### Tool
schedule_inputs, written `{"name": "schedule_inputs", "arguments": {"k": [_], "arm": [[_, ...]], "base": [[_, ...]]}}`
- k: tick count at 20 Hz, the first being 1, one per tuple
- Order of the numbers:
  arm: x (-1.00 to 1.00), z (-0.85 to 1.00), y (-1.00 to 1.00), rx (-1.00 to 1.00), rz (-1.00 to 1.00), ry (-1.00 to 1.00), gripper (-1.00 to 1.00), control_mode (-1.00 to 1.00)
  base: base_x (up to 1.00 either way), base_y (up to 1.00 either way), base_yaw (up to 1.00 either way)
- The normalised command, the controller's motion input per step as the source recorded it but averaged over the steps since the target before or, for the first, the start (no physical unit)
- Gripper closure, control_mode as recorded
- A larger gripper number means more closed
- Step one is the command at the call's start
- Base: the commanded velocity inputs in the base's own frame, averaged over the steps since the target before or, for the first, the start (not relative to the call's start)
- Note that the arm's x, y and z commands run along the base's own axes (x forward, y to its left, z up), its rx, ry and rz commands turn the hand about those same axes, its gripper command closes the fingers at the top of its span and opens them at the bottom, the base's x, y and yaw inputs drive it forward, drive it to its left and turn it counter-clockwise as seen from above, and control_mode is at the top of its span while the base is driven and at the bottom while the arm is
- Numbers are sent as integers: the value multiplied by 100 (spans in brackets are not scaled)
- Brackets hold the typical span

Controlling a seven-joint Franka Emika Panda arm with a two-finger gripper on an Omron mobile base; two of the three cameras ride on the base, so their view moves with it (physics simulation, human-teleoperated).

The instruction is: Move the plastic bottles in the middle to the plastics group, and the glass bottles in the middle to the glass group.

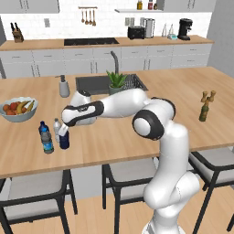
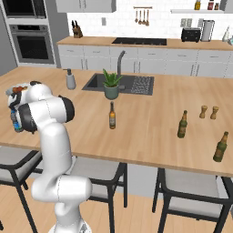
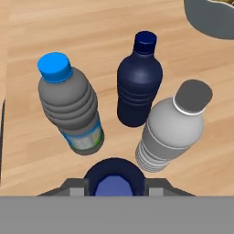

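My gripper [image 1: 63, 133] reaches down at the counter's left front, shut on the squat navy bottle [image 1: 64, 140]. From above, the bottle's blue cap [image 3: 113, 187] sits between my fingers. The greyish bottle [image 1: 56, 128] stands just beside it, touching or nearly so [image 3: 171, 130]. The blue-labelled water bottle [image 1: 45, 138] stands to its left [image 3: 71, 109]. A taller dark blue bottle [image 3: 137, 89] stands among them. The amber bottle [image 2: 112, 116] stands mid-counter. The olive-green bottle [image 1: 204, 110] stands far right [image 2: 182, 124].
A fruit bowl [image 1: 18, 111] sits behind the bottle cluster, its rim [image 3: 212, 27] close by. A soap dispenser [image 1: 64, 87], a potted plant [image 1: 116, 82] and the sink [image 1: 89, 84] lie farther back. Another green bottle [image 2: 221, 147] stands near the right edge.
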Motion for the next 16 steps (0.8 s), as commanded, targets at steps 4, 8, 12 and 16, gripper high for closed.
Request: {"name": "schedule_inputs", "arguments": {"k": [4,8,12,16], "arm": [[0,0,2,0,0,0,-100,-100],[0,7,0,-1,0,0,-100,-100],[-23,58,0,0,0,-2,-100,-100],[-33,83,-7,0,-2,0,-100,-100]], "base": [[0,0,0],[0,0,0],[0,0,0],[0,0,0]]}}
